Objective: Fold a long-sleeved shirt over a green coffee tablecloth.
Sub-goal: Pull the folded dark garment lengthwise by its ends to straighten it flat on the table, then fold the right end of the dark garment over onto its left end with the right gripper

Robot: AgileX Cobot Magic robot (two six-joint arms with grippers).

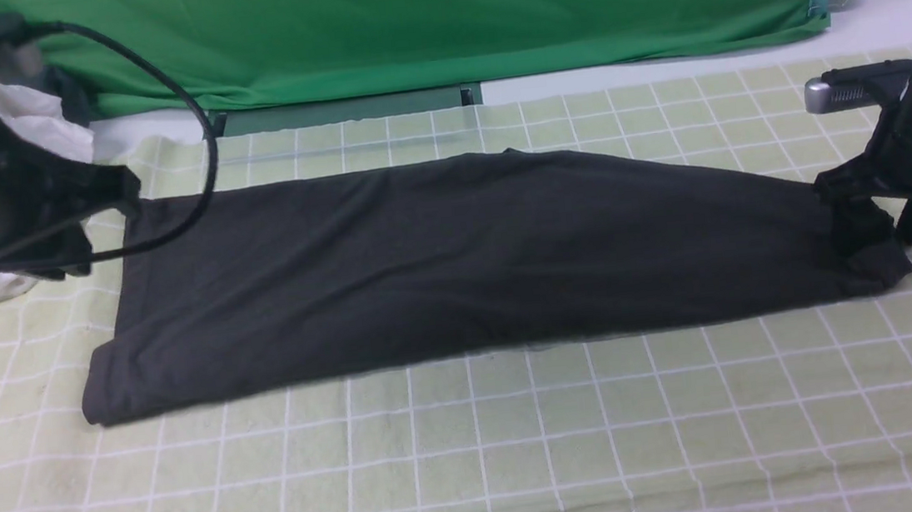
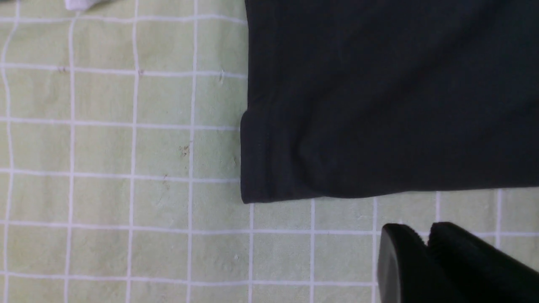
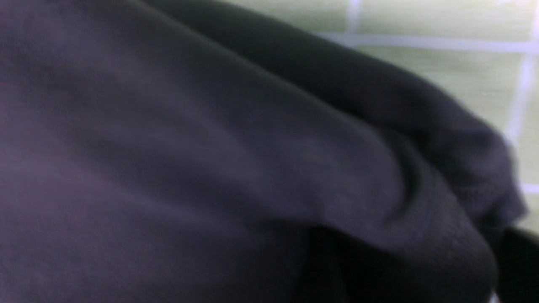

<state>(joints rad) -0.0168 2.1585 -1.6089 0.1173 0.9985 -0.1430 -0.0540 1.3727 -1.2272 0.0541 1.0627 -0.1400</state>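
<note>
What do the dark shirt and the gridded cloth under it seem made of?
The long-sleeved shirt: probably soft knit cotton, matte; it drapes limply and shows a stitched hem. The green coffee tablecloth: seemingly thin woven fabric, matte, with white grid lines and slight wrinkles; fibre unclear.

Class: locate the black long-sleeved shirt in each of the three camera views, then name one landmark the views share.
Front view: the long-sleeved shirt stretches across the middle, left to right.
Left wrist view: its hemmed corner covers about half the frame.
Right wrist view: the shirt, blurred, fills nearly everything.
Shared landmark: the green coffee tablecloth, white grid visible in all three.
</note>
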